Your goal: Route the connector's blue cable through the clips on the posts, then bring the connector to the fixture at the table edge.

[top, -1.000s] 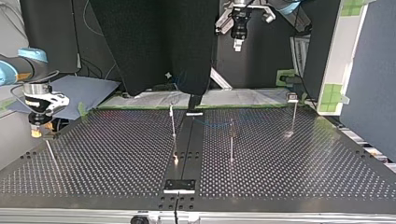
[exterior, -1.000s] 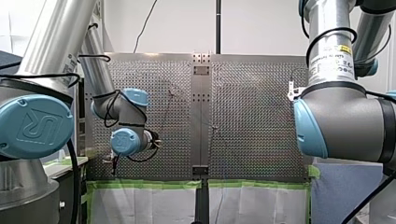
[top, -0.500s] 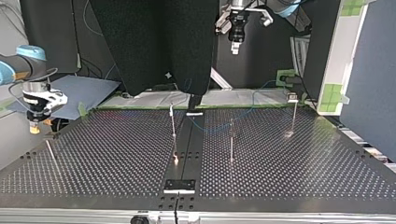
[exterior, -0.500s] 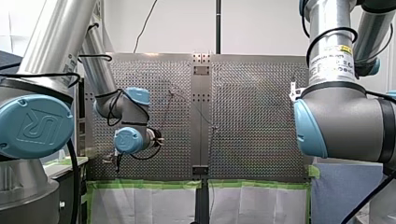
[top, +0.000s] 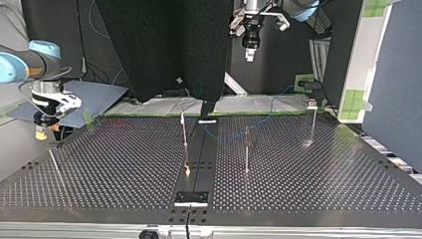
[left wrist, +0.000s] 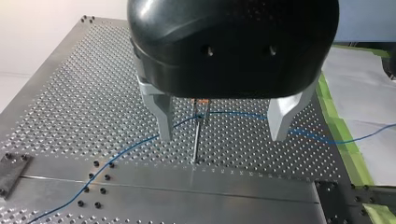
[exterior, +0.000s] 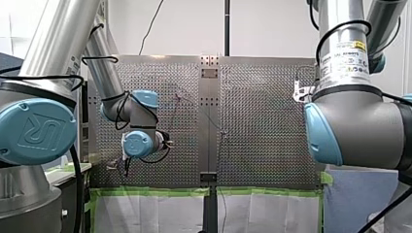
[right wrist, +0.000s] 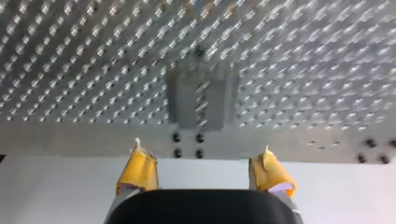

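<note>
Cable point(left wrist: 135, 143) in blue is seen running across the tabletop point(left wrist: 70, 93) past the post point(left wrist: 197, 137) that stands between the wide-open jaws of the left gripper point(left wrist: 222, 135), probably positioned for a grasp near the clip; the right gripper point(right wrist: 203, 157) is held open, empty, over the fixture point(right wrist: 202, 100), apparently on the move

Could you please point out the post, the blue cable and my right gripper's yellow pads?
post point(left wrist: 196, 137), left wrist view, middle of its shaft.
blue cable point(left wrist: 233, 113), left wrist view, stretch beside the post's top.
yellow pads point(right wrist: 137, 169), right wrist view, one pad's face.
</note>
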{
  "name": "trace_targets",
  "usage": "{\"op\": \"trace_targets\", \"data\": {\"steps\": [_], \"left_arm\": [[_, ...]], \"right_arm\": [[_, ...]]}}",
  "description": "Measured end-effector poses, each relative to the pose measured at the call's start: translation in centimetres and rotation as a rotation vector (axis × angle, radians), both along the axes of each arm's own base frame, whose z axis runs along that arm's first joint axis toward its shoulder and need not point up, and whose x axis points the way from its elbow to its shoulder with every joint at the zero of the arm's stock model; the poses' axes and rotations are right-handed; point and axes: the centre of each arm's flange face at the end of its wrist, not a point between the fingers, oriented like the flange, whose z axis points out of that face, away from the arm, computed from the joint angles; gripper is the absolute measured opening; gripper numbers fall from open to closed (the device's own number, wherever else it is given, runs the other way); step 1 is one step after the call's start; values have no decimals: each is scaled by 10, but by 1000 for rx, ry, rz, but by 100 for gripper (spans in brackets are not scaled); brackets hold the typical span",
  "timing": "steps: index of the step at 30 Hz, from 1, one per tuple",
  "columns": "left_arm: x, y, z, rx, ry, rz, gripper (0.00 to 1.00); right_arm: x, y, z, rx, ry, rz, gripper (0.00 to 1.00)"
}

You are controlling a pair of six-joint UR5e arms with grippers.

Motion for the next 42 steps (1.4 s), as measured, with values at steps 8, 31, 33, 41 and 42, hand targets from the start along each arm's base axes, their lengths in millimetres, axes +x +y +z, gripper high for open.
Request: {"op": "trace_targets", "data": {"steps": [8, 31, 33, 41, 42], "left_arm": [[-2, -2, 0, -23, 1, -6, 100], [-2, -6, 3, -115, -17, -10, 100], [-3, -6, 3, -116, -17, -10, 100], [-3, -5, 3, -118, -15, 1, 100], [-3, -5, 3, -118, -15, 2, 100]], "right_arm": [[34, 27, 2, -49, 59, -2, 99], [132, 54, -88, -17, 151, -2, 99], [141, 57, -86, -22, 157, -2, 99], [173, 76, -86, -21, 170, -2, 99], [177, 79, -86, -19, 170, -2, 99]]}}
